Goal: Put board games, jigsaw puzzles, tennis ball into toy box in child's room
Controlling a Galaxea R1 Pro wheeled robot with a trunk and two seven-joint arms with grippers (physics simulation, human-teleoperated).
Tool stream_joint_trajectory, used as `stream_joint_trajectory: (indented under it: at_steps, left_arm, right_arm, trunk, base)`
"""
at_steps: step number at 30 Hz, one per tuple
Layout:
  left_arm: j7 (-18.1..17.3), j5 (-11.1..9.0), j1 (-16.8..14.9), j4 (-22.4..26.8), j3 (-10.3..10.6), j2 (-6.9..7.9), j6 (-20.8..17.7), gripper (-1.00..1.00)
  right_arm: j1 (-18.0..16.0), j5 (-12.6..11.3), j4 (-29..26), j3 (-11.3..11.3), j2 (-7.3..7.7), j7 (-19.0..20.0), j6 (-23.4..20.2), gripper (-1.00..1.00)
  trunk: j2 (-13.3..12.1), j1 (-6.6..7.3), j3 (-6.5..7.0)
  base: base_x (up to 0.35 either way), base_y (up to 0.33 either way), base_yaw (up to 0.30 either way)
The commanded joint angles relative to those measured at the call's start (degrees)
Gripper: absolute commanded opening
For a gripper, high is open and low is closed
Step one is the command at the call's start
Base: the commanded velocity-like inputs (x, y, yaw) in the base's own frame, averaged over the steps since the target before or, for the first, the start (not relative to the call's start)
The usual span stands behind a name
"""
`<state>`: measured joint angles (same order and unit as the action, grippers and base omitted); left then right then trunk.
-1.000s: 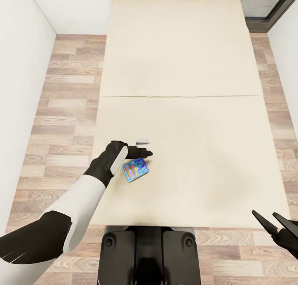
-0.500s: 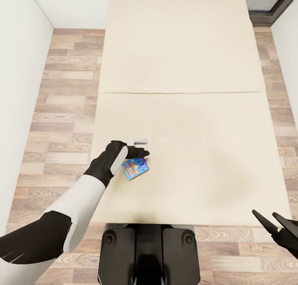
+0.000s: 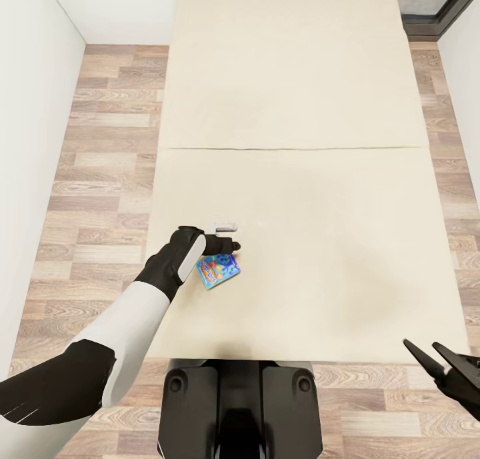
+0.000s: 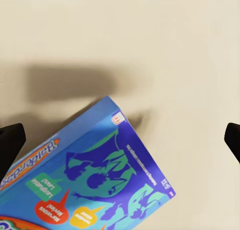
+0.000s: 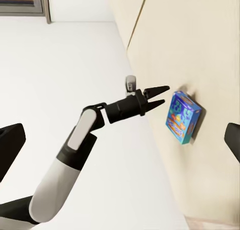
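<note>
A light blue board game (image 3: 218,270) with blue lettering lies flat on the cream bed (image 3: 313,232), near its front left corner. My left gripper (image 3: 233,247) hovers just over the box's far edge, open, with nothing between its fingers. The left wrist view looks straight down on the board game (image 4: 95,180), with the left gripper (image 4: 120,140) spread wide and a fingertip at each side of that view. The right wrist view shows the box (image 5: 182,117) and the open left gripper (image 5: 159,96) close beside it. My right gripper (image 3: 421,346) hangs open past the bed's front right corner.
The bed takes up most of the room ahead, with a seam (image 3: 293,148) across its middle. Wood-plank floor (image 3: 100,179) runs along both sides. A white wall (image 3: 27,146) stands close on the left. My dark base (image 3: 237,406) sits against the bed's front edge.
The head camera has tilted a little, so the whole picture has slid up. The left gripper stays over the blue box, and the right gripper has sunk slightly.
</note>
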<state>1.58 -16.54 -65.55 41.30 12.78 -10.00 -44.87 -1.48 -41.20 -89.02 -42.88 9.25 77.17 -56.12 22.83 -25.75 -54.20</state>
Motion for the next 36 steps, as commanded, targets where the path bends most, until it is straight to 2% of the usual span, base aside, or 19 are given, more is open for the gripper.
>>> stream_joint_trajectory:
  at_steps: [1,10,27,36]
  left_arm:
    - [0.2,-0.2,0.0,0.1,0.0,0.0,-0.2,1.0]
    - [0.2,-0.2,0.0,2.5,0.0,0.0,-0.3,1.0]
    - [1.1,-0.1,0.0,2.9,0.0,0.0,-0.3,1.0]
    - [1.4,-0.2,0.0,2.9,0.0,0.0,-0.3,1.0]
  right_arm:
    - [0.0,0.0,0.0,0.0,0.0,-0.1,-0.4,1.0]
    - [0.0,0.6,0.0,0.1,0.0,-0.6,-0.4,1.0]
    - [0.0,0.4,0.0,-0.2,-0.06,-0.4,-0.5,1.0]
    - [0.0,0.4,0.0,-0.3,0.1,-0.4,-0.6,1.0]
  trunk:
    - [0.1,-0.03,-0.06]
    - [0.1,-0.03,-0.06]
    - [0.1,-0.03,-0.1]
    - [0.1,-0.03,-0.73]
  base:
    - [0.0,0.0,0.0]
    - [0.0,0.0,0.0]
    - [0.0,0.0,0.0]
    - [0.0,0.0,0.0]
